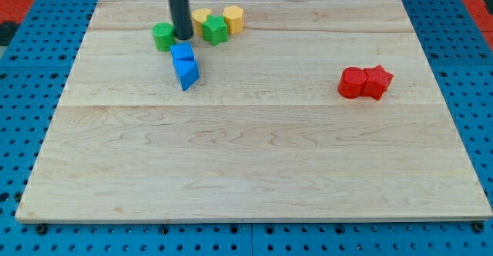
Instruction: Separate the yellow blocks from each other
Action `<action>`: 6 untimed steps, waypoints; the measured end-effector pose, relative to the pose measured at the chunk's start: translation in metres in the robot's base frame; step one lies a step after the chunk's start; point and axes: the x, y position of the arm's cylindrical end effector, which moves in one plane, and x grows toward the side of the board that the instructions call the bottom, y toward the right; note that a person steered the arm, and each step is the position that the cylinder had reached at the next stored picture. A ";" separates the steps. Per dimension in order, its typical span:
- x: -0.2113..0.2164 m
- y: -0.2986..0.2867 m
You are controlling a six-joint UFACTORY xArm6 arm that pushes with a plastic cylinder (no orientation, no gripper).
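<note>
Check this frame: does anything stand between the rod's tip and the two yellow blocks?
Partly. My tip sits between the green cylinder and the green star-like block. That green block stands before the right yellow block; the left yellow block looks unobstructed.

my tip (pixel 183 37) between green cylinder (pixel 162 36), green block (pixel 215 30) | yellow blocks (pixel 233 18) toward view's top

You are seeing a green cylinder (pixel 162 36) and green star (pixel 215 30) sitting left of centre at the back of the bench (pixel 254 156), two blue blocks (pixel 184 65) touching nearer, and two red blocks (pixel 365 82) touching at right.
</note>
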 end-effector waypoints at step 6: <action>-0.011 0.191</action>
